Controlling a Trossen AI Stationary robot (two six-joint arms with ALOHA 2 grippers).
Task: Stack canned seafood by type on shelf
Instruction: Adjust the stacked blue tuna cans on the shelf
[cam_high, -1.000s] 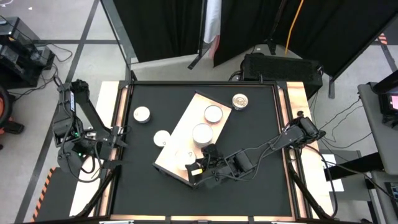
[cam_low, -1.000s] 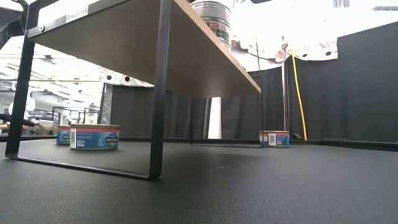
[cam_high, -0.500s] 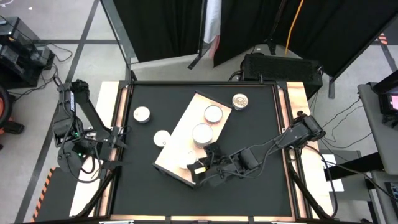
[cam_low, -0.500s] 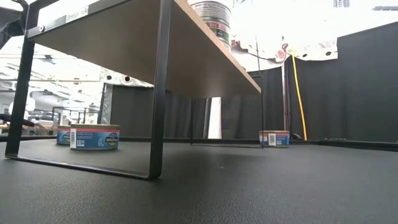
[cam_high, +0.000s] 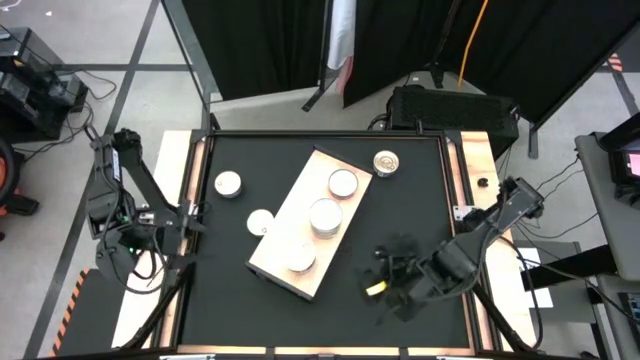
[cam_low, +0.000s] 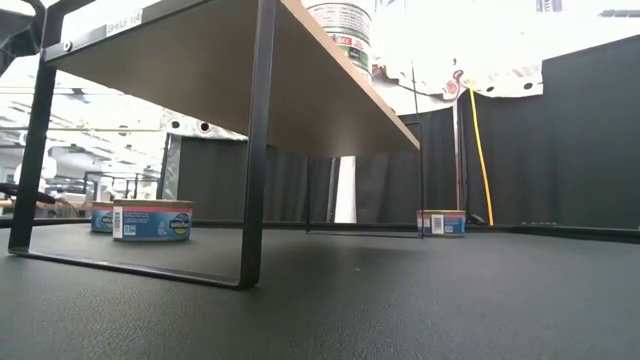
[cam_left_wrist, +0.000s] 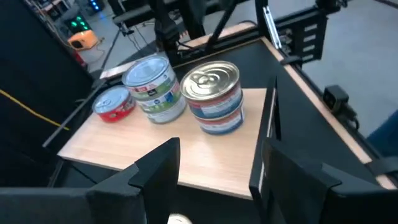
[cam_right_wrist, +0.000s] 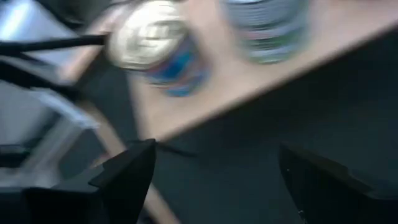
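- shelf (cam_low: 200, 70) edge label, upper left of low view: print present, too small to read
- tins on table (cam_low: 152, 220), left of low view: blue/pink labels, wording not readable
- stacked tins on shelf (cam_left_wrist: 214, 99), centre of left wrist view: coloured labels, no legible words
- no brand, number or sign readable elsewhere

Black table (cam_high: 420, 190): shelf (cam_high: 275, 245), 3 tins (cam_high: 228, 184)
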